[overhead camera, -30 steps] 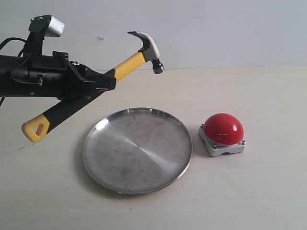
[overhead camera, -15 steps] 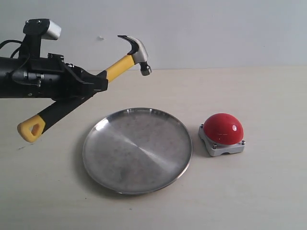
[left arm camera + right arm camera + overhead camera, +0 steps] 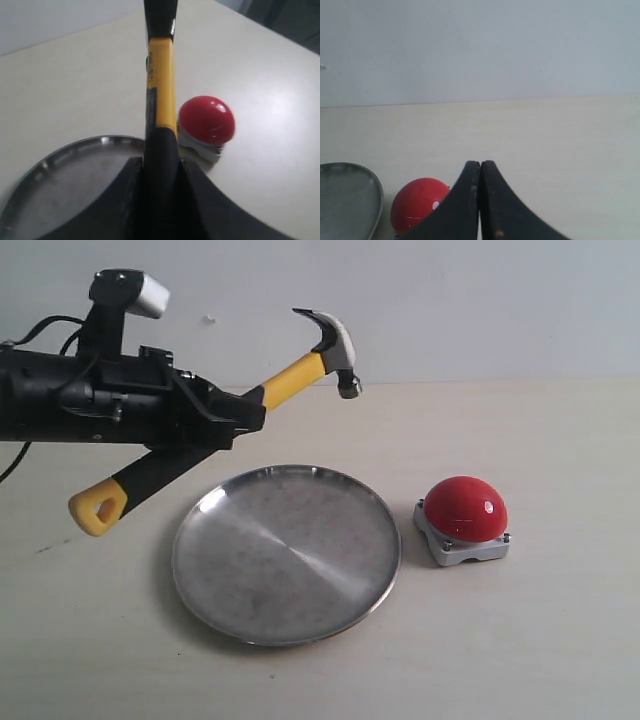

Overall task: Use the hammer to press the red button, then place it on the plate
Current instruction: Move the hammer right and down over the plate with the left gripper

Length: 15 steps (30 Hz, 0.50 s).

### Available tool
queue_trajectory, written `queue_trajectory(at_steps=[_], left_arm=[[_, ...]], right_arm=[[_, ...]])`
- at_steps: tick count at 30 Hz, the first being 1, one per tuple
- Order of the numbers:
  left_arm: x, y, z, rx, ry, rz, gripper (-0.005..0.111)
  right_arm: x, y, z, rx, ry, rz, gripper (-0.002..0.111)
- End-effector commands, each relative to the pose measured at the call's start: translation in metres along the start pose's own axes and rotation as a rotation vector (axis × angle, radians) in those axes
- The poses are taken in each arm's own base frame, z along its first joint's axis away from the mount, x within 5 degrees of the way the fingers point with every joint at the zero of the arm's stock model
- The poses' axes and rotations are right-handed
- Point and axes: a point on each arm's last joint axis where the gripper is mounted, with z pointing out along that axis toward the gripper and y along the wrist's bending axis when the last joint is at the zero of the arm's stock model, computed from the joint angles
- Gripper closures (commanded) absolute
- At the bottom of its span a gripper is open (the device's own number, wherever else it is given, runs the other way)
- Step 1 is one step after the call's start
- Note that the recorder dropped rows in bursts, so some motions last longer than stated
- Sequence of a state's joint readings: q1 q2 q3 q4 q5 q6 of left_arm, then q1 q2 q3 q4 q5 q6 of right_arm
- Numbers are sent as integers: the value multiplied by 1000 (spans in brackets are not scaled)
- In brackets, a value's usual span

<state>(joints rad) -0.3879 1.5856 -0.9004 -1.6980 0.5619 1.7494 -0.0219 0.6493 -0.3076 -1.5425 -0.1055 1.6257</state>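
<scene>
Aloft, left end effector [image 3: 246,418] clamps the hammer [image 3: 300,372].
Head raised clear of the rim of the plate [image 3: 285,555], well apart from the red button [image 3: 465,508]; right end effector [image 3: 480,200] closed.

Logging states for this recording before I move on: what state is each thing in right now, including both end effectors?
hammer: gripped by the left end effector, off the table, head tilted upward.
red button: on the table, nothing touching it.
plate: flat on the table, nothing on it.
left end effector: shut on the hammer's handle.
right end effector: shut, holding nothing.
</scene>
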Motion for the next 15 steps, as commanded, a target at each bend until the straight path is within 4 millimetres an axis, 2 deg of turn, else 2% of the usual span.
queue_trajectory(at_steps=[1, 5, 8, 11, 15], left_arm=[[-12, -12, 10, -188, 3, 16, 107], [-14, -46, 21, -80, 4, 72, 107], [-12, -46, 22, -122, 25, 78, 107], [-9, -55, 26, -131, 63, 100, 107], [-10, -47, 25, -276, 57, 79, 107]], right_arm=[[0, 0, -1, -1, -2, -3, 108], [0, 0, -1, -1, -2, -1, 108], [0, 0, -1, -1, -2, -1, 108], [0, 0, -1, -1, -3, 1, 108], [0, 0, -1, -1, -3, 1, 108]])
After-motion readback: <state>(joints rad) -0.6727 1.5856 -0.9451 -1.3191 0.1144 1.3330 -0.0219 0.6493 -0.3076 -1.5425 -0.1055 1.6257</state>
